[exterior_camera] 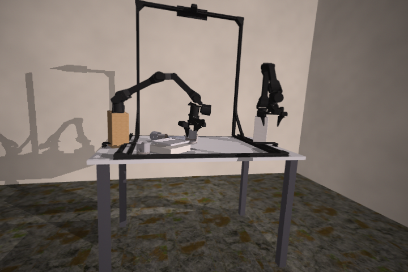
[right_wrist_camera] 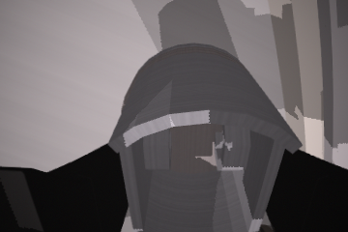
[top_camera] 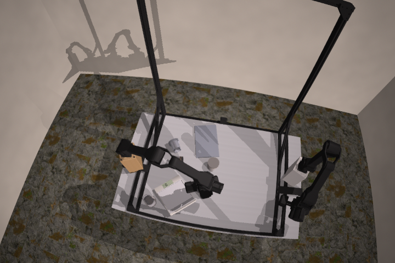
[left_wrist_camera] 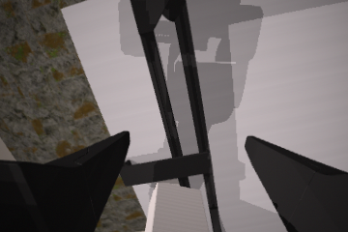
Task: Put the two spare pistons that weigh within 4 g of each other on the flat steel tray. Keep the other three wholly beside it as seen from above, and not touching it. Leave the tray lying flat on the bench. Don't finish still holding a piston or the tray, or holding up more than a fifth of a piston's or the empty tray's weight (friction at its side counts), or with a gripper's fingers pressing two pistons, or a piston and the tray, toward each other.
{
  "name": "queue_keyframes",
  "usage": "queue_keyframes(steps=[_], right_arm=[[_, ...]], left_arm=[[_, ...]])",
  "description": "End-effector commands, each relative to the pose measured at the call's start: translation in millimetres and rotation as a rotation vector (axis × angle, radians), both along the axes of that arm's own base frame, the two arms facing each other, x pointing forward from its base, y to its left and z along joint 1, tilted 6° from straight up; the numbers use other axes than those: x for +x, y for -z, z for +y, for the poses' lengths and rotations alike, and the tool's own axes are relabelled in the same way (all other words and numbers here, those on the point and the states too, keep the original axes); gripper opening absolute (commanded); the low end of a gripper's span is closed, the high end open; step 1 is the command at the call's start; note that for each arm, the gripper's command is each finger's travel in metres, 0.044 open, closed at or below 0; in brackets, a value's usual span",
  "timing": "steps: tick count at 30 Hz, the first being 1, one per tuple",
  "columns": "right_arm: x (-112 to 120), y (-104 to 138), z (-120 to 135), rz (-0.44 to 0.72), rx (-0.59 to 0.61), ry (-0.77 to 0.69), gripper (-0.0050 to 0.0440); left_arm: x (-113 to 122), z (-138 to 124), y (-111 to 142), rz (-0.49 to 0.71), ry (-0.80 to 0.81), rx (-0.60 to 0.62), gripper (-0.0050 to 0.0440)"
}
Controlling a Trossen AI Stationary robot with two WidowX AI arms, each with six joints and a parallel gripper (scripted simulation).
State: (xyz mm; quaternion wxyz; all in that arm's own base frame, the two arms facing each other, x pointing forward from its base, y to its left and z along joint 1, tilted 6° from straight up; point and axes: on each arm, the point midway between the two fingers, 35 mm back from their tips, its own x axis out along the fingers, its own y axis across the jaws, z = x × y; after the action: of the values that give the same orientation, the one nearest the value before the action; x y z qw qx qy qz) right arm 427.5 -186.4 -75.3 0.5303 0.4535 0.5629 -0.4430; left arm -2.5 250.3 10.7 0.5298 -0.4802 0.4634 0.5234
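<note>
The steel tray [top_camera: 206, 141] lies flat at the back. A grey piston [top_camera: 174, 144] [exterior_camera: 154, 136] lies on its side left of it. A brownish-topped piston [top_camera: 213, 163] stands near the tray's front edge, apart from it. Another piston [top_camera: 149, 200] [exterior_camera: 143, 147] stands at the front left. A small brown part [top_camera: 181, 158] shows beside the right arm; the rest is hidden. My right gripper [exterior_camera: 192, 132] [right_wrist_camera: 193, 140] is shut on a grey hollow piston [exterior_camera: 192, 134] [right_wrist_camera: 196, 82], low over the table's middle. My left gripper [exterior_camera: 271, 124] [left_wrist_camera: 188, 138] is open and empty, high at the table's right side.
A white box-shaped device [top_camera: 176, 200] [exterior_camera: 172, 146] with a green display lies between the front-left piston and the right gripper. Black frame rails [top_camera: 204, 226] edge the table. A wooden block [top_camera: 131, 163] [exterior_camera: 118, 128] bears the right arm, a white block [top_camera: 294, 175] [exterior_camera: 260, 128] the left.
</note>
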Motion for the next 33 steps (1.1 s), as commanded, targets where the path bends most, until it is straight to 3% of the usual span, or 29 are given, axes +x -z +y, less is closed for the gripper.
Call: queue_keyframes(steps=[1,21,33], right_arm=[[3,-14,0,-0.015,-0.007,0.003,0.0158],[6,-32,-1,-0.029,-0.017,0.006,0.0158],[-42,-45,-1,-0.029,-0.067,-0.256,0.0158]], left_arm=[[0,0,0,-0.001,0.001,0.0,0.044],[0,0,0,-0.001,0.001,0.0,0.044],[0,0,0,-0.001,0.001,0.0,0.044]])
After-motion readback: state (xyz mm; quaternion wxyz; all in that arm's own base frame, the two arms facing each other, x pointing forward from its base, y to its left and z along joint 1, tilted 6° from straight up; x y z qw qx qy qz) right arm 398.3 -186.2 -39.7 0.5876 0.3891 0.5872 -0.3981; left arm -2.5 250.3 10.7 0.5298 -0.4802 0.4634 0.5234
